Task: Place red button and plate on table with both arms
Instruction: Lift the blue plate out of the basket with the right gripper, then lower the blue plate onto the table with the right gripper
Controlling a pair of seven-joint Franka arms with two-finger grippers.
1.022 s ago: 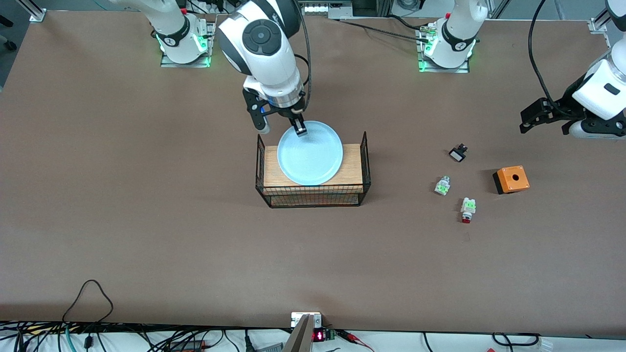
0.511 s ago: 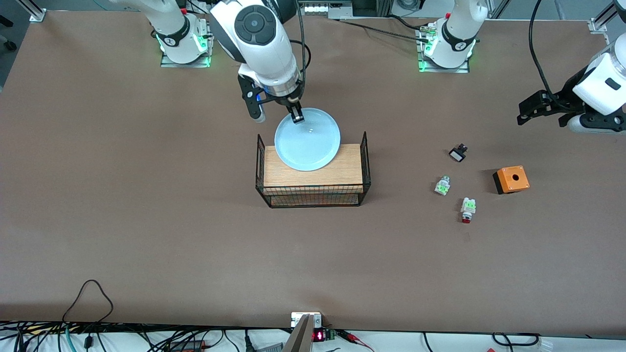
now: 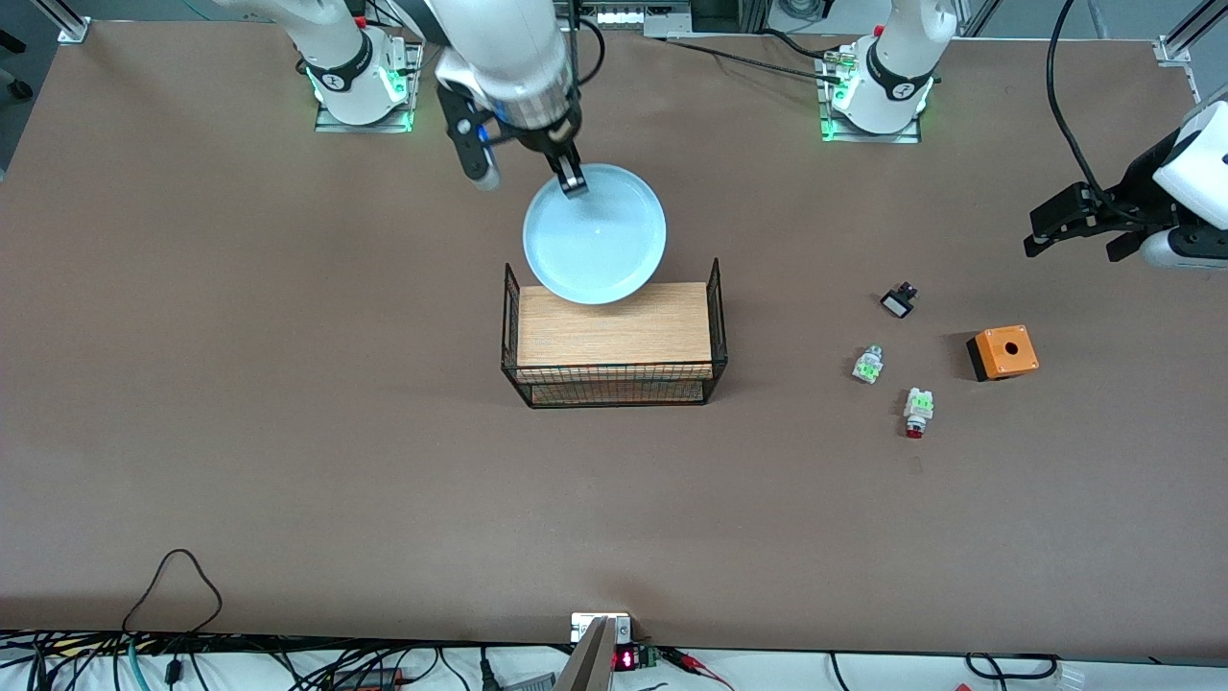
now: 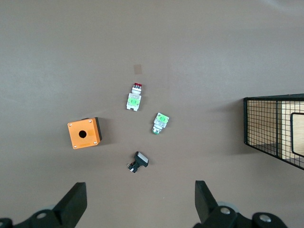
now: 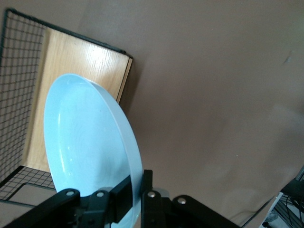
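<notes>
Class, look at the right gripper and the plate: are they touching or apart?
Touching. In the right wrist view the right gripper has its fingers closed on the rim of the plate, no gap on either side.

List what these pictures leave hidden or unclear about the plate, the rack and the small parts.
- Plate: the rim spot pinched by the right gripper is covered by its fingers in both views; its underside never shows.
- Wire rack: the lower shelf is screened by mesh in the front view and cut off by the edge in the left wrist view.
- Small black part: too small to identify.
- Left gripper: open over the table; fingertips only.
</notes>
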